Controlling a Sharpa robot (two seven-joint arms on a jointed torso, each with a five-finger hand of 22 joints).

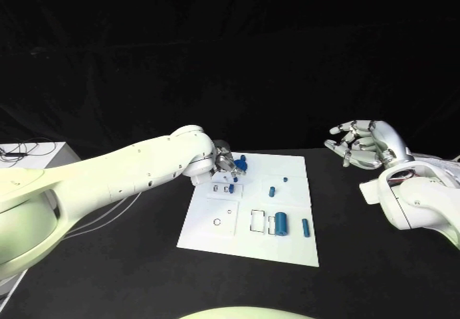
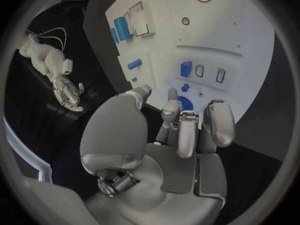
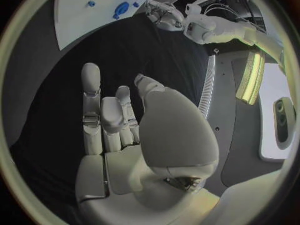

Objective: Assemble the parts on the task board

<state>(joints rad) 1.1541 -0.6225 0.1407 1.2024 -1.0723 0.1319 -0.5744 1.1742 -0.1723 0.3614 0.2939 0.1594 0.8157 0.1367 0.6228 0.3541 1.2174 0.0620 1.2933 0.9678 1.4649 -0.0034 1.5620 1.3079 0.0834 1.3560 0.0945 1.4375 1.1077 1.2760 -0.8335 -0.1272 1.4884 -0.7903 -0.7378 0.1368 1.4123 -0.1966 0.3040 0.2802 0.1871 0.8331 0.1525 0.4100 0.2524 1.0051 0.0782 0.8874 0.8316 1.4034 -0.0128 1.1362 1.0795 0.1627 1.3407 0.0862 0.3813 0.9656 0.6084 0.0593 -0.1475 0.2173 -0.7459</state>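
The white task board lies in the middle of the black table. My left hand hovers over its far left corner, and its fingertips are part open near a round blue part, which shows beside the fingers as the blue part. Just under the hand another blue piece stands by two small slots. A short blue part, a thick blue cylinder and a thin blue pin lie further along the board. My right hand is raised off the board's right side, fingers apart, holding nothing.
A white box with cables sits at the table's far left. A rectangular frame and a round hole mark the board's near part. Bare black table surrounds the board.
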